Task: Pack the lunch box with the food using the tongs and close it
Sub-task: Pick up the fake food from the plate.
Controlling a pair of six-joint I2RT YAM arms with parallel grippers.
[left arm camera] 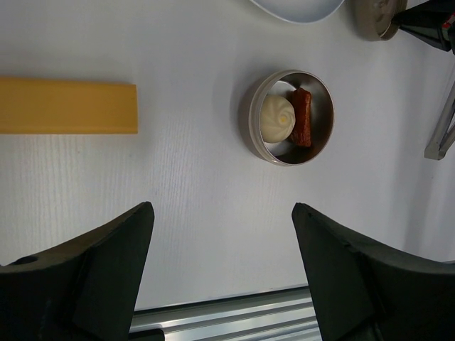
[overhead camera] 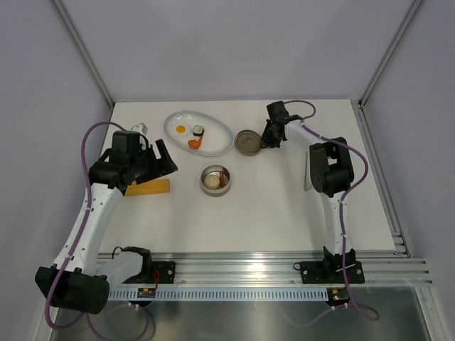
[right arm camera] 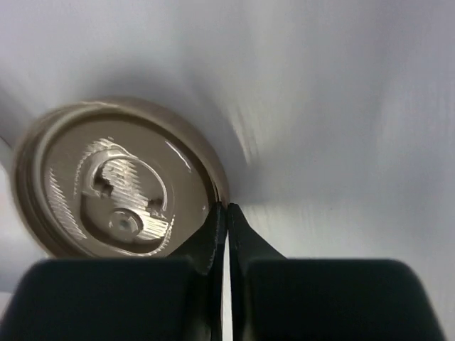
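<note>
The lunch box stands open mid-table with a beige ball and a reddish sausage of the food inside. Its grey-brown lid lies flat behind it, ring handle up. My right gripper is shut on the lid's right rim, one finger inside the edge and one outside. A fried egg, a sushi roll and an orange chunk lie on the white plate. The tongs lie beside the right arm. My left gripper hangs open and holds nothing, left of the tin.
A yellow block lies on the table under the left arm. The metal rail runs along the near edge. Grey walls close the table at the back and both sides.
</note>
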